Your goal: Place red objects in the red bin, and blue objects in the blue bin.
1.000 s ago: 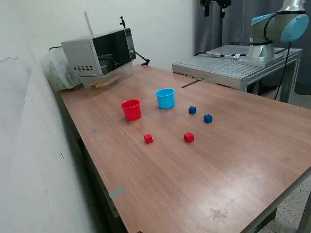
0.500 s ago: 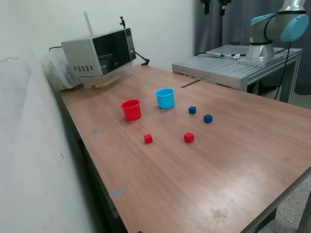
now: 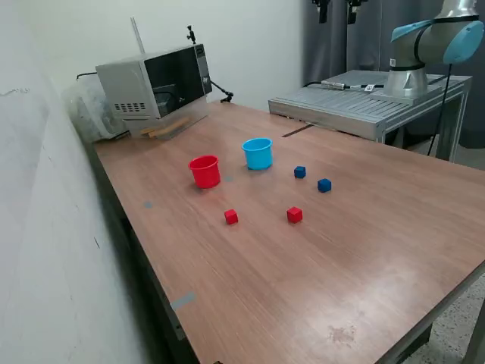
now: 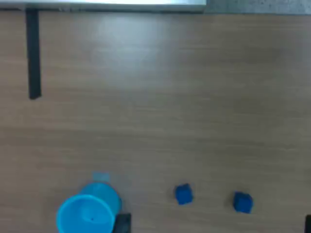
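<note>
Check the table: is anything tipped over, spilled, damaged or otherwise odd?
Nothing stands out. The small red plastic cup and small light blue plastic cup stand upright; two red cubes and two dark blue cubes sit apart on the wooden table.

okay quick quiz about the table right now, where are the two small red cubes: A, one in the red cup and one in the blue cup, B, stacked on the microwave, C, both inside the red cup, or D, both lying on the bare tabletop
D: both red cubes lie on the wooden table, apart from the red cup.
</note>
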